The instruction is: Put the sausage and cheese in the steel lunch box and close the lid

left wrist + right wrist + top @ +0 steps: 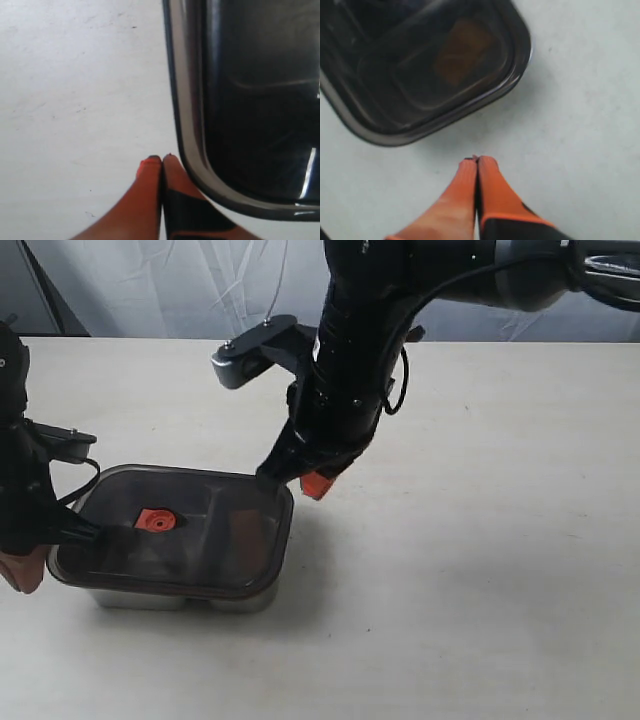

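The steel lunch box [180, 598] stands at the front left, and the dark translucent lid [200, 535] with its orange valve tab [155, 521] lies on top of it. Through the lid [395, 75] a dim orange-brown patch shows, the cheese [462, 50], in one compartment. The sausage is hidden under the dark lid. My left gripper [25, 575] is shut and empty above the table right beside the box's left end, its tips [161, 159] next to the lid's rim [192, 125]. My right gripper [315, 483] is shut and empty, just off the box's far right corner [477, 160].
The pale tabletop [480, 570] stretches bare to the right and front of the box. A white cloth backdrop [180, 285] hangs behind the table's far edge. The right arm's dark body [350, 360] rises over the middle of the table.
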`<move>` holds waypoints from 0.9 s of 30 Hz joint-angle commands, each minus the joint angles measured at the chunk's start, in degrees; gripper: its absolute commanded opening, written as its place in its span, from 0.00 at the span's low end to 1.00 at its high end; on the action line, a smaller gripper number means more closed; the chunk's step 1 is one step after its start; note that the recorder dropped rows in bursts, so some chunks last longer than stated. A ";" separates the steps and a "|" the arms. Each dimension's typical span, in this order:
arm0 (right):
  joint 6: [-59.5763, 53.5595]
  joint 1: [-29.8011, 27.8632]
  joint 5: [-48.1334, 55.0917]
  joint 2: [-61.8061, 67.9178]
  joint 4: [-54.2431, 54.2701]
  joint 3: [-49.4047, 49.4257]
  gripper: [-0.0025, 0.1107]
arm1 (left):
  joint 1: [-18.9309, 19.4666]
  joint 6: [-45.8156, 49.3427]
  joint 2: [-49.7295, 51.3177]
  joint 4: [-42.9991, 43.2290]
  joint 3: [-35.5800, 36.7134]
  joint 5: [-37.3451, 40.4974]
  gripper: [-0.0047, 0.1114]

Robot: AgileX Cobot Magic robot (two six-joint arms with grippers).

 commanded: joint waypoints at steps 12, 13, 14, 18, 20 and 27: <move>-4.53 1.33 -5.25 0.44 9.57 9.19 0.02 | -0.29 -3.56 -6.03 4.69 -0.17 -5.81 0.04; -4.53 1.73 -5.25 0.69 9.57 9.19 0.02 | -0.29 -3.96 -6.03 4.95 -0.17 -6.34 0.04; -4.67 2.22 -5.03 0.92 9.57 9.19 0.02 | -0.29 -4.07 -6.03 4.95 -0.17 -6.68 0.04; -4.73 4.28 -3.89 1.62 9.26 9.19 0.02 | -0.29 -4.07 -6.03 4.95 -0.17 -7.69 0.04; -4.73 5.15 -3.06 1.76 9.16 9.19 0.02 | -0.29 -4.07 -6.03 4.95 -0.17 -8.01 0.04; -4.73 6.66 -2.23 1.76 9.27 9.19 0.02 | -0.29 -4.07 -6.03 4.95 -0.17 -8.12 0.04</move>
